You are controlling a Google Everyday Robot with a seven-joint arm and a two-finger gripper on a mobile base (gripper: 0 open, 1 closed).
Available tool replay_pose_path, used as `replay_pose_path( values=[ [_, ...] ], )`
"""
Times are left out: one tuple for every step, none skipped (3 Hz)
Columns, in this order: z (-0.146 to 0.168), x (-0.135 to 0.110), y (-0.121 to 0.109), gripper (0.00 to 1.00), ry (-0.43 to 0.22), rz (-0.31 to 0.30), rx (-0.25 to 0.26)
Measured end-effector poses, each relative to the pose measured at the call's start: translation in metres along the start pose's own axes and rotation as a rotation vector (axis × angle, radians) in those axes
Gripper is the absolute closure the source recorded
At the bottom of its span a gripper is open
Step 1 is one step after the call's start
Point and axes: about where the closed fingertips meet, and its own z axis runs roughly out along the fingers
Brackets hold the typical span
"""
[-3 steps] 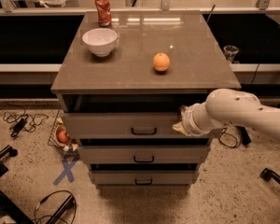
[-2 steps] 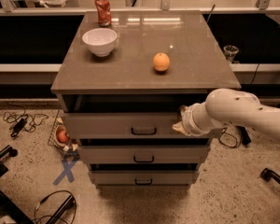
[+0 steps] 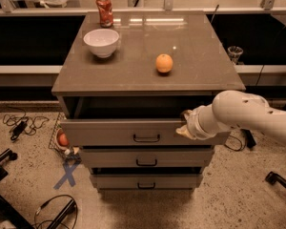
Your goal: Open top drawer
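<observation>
Wide grey-beige top drawer point(image 3: 109, 133) with dark bar handle point(image 3: 146, 138), partly drawn out below the front edge of the grey worktop point(image 3: 200, 56). Cream-white gripper point(image 3: 184, 127) at its upper rim near the front-right corner, presumably for pulling; grip state impossible to tell.

The grey-brown cabinet top point(image 3: 133, 61) is smooth with a soft sheen, and light streaks reflect near its far edge. The wide grey-beige top drawer point(image 3: 109, 133) looks matt and plain, like laminate or painted board. Its small dark bar handle point(image 3: 146, 138) seems to be metal. The round white bowl point(image 3: 101, 42) is glossy and ceramic-looking. The round orange fruit point(image 3: 164, 63) has a dull skin. The red drinks can point(image 3: 104, 11) gleams like metal. The cream-white robot arm point(image 3: 238, 113) has a smooth plastic-looking shell. Its pale gripper point(image 3: 185, 127), at the right end of the top drawer's front, looks matt. The speckled floor point(image 3: 28, 161) appears rough and stone-like.
</observation>
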Motion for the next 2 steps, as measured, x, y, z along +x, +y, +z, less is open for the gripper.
replay_pose_path(
  values=[
    [-0.0021,-0.0012,-0.0007,0.77,0.0,0.0,0.0],
    [-0.0015,-0.0018,0.0,0.53,0.0,-0.001,-0.002]
  ],
)
